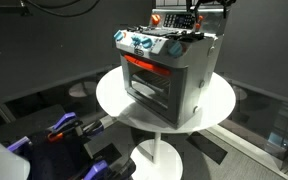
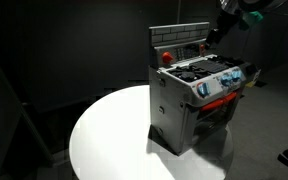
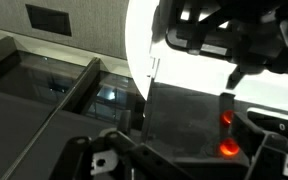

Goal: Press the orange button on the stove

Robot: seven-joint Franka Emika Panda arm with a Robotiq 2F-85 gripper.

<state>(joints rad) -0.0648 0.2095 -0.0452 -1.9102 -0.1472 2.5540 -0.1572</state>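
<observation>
A grey toy stove (image 1: 174, 80) stands on a round white table (image 1: 114, 100), also seen in the other exterior view (image 2: 189, 105). An orange-red round button (image 1: 156, 17) sits at one end of the brick-patterned back panel and shows in both exterior views (image 2: 165, 56). My gripper (image 1: 195, 22) hangs above the back of the stove, right by the orange buttons, not touching them (image 2: 216, 34). In the wrist view the jaws (image 3: 184, 165) look open, and two orange buttons show between them.
The stove has blue knobs (image 1: 136, 43) along its front and an orange oven handle (image 2: 219, 101). The white table (image 2: 114, 130) stands on a pedestal foot (image 1: 159, 155). Dark curtains surround the scene. Purple clamps with orange parts sit at the robot's base.
</observation>
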